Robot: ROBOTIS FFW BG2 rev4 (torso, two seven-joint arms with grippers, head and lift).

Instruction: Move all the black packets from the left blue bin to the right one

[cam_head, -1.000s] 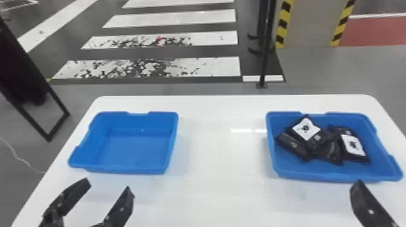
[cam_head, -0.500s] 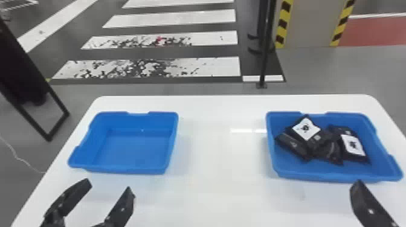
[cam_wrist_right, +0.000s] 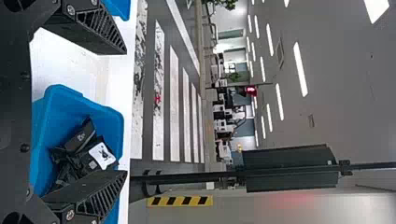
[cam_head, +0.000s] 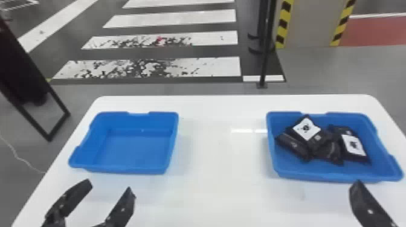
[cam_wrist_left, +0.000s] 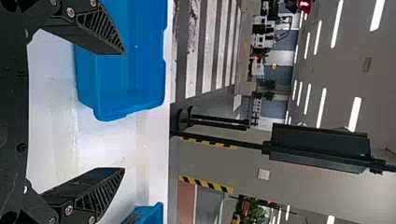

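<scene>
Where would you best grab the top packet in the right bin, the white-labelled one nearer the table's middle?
I'd pinch the top packet around its middle, across two opposite edges, coming from above with the right tool. It lies over another packet with its label uncovered, and the walls of the right bin would probably hinder a sideways approach.

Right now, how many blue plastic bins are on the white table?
2: one blue bin at left on the table; the other bin, with black packets, at right.
</scene>
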